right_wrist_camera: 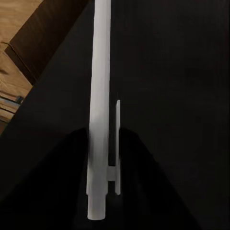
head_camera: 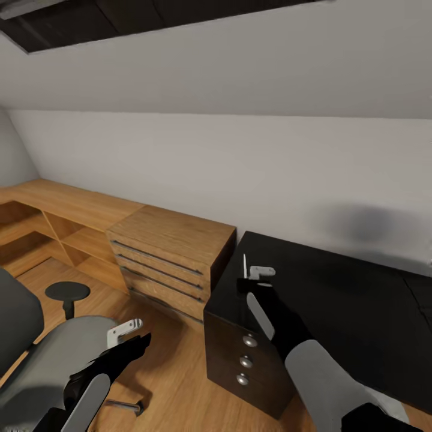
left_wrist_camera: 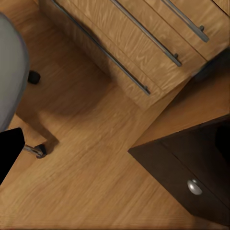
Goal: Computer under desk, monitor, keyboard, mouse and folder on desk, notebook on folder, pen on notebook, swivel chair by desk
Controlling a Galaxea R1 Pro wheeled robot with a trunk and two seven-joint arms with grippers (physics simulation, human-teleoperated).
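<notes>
The white pen [head_camera: 245, 264] stands upright in my right gripper [head_camera: 247, 281], which is shut on it just above the left end of the black desk [head_camera: 360, 300]. In the right wrist view the pen [right_wrist_camera: 99, 110] runs between my dark fingers [right_wrist_camera: 143, 182] over the black top. My left gripper [head_camera: 133, 336] hovers low at the front edge of the swivel chair's grey seat [head_camera: 54, 360], open and holding nothing. The chair's seat edge [left_wrist_camera: 8, 72] and a castor [left_wrist_camera: 39, 151] show in the left wrist view. Computer, monitor, keyboard, mouse, folder and notebook are out of view.
The desk's black three-drawer unit [head_camera: 240, 354] stands under its left end, close to a light wood drawer cabinet [head_camera: 174, 252] with low shelves [head_camera: 36, 234] along the wall. Wood floor [left_wrist_camera: 96, 158] lies between chair and drawers. A sloped ceiling with a skylight [head_camera: 120, 18] hangs overhead.
</notes>
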